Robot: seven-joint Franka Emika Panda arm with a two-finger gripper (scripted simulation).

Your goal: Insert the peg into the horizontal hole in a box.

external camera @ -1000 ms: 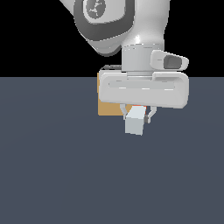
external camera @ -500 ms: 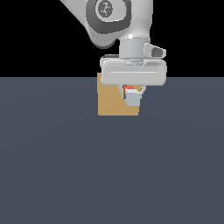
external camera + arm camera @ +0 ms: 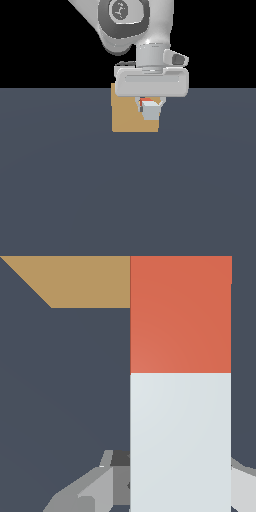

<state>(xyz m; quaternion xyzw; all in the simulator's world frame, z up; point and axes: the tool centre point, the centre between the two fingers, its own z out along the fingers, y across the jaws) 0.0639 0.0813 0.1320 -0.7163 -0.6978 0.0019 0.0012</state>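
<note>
My gripper is shut on the peg, holding it by its pale grey-white half with the red-orange half pointing away toward the tan box. In the exterior view the peg sits in front of the box's upper right part. In the wrist view the peg runs lengthwise, its red-orange half reaching to the level of the box. Grey fingers flank the white end. The hole is hidden; I cannot tell whether the peg tip is inside it.
The box stands on a dark grey-blue floor that fills the lower part of the exterior view. The arm's white links rise above the box against a black background.
The gripper has carried the peg away from the camera toward the box; the peg appears smaller and higher against the box face than earlier, but has barely moved most recently.
</note>
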